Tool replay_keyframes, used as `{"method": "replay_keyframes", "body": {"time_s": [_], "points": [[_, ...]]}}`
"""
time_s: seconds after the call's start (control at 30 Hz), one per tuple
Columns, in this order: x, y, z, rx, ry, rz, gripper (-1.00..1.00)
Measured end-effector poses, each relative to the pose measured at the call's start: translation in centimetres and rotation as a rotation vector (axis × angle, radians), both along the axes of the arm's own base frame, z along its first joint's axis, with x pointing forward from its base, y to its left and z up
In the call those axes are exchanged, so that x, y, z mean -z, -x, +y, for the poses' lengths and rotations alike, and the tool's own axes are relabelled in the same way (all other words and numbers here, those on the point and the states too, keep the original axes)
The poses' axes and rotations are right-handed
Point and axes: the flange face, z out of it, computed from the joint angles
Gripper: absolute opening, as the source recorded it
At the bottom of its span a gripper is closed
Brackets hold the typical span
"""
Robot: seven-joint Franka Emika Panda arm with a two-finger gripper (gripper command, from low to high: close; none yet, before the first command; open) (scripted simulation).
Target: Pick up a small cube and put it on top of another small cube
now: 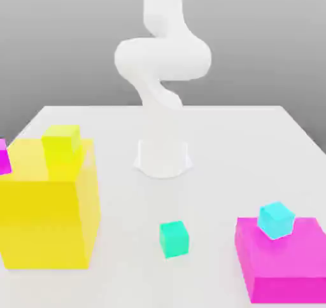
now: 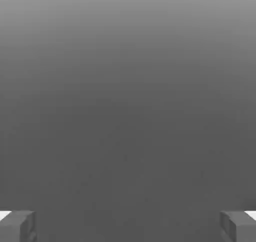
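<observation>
In the exterior view, a white bench (image 1: pixel 255 147) carries 1 small green cube (image 1: pixel 174 238) lying alone near the middle of its front edge. A small blue cube (image 1: pixel 276 220) sits tilted on top of a big pink block (image 1: pixel 284 257) at the front corner on the exterior view's right. A small yellow cube (image 1: pixel 62 146) rests on a big yellow block (image 1: pixel 48 205) toward the edge on the exterior view's left, and a sliver of another pink cube (image 1: pixel 4 155) shows just beside it at that edge. No small cube sits on another small cube, so by my reading the task has not begun: the pick, the carry and the placing are all left. The arm (image 1: pixel 162 65) stands on its base at the middle of the bench, curling up out of the frame, well apart from every cube.

In the hand view, the tool (image 2: pixel 128 226) has its 2 fingers (image 2: pixel 17 226) spread wide apart with nothing between them. It faces plain grey background, which suggests the hand is raised and pointed away from the bench.
</observation>
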Motion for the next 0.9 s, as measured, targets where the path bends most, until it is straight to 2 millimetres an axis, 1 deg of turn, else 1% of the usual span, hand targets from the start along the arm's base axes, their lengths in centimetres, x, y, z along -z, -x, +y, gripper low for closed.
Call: {"method": "replay_keyframes", "body": {"time_s": [0.07, 0.13, 0.2, 0.3, 0.37, 0.43, 0.5, 0.57, 0.6, 0.67, 0.83, 0.87, 0.9], "points": [[4.9, -2.3, 0.3, -0.023, 0.014, 0.074, 0.0], [9.9, -3.9, 0.5, -0.045, 0.026, 0.145, 0.0], [14.9, -5.0, 0.8, -0.069, 0.038, 0.216, 0.0], [22.4, -5.4, 1.2, -0.106, 0.054, 0.323, 0.0], [27.4, -4.9, 1.5, -0.133, 0.065, 0.397, 0.0], [32.5, -3.9, 1.7, -0.161, 0.075, 0.474, 0.0], [37.6, -2.1, 1.9, -0.192, 0.085, 0.556, 0.0], [42.7, 0.6, 2.1, -0.227, 0.095, 0.646, 0.0], [44.8, 1.8, 2.2, -0.242, 0.099, 0.682, 0.0], [47.3, 2.7, 2.2, -0.253, 0.102, 0.709, 0.0], [51.8, 3.1, 2.1, -0.255, 0.102, 0.718, 0.0], [52.6, 3.1, 2.1, -0.255, 0.102, 0.718, -1.0], [52.6, 3.1, 2.1, -0.255, 0.102, 0.718, -1.0]]}}
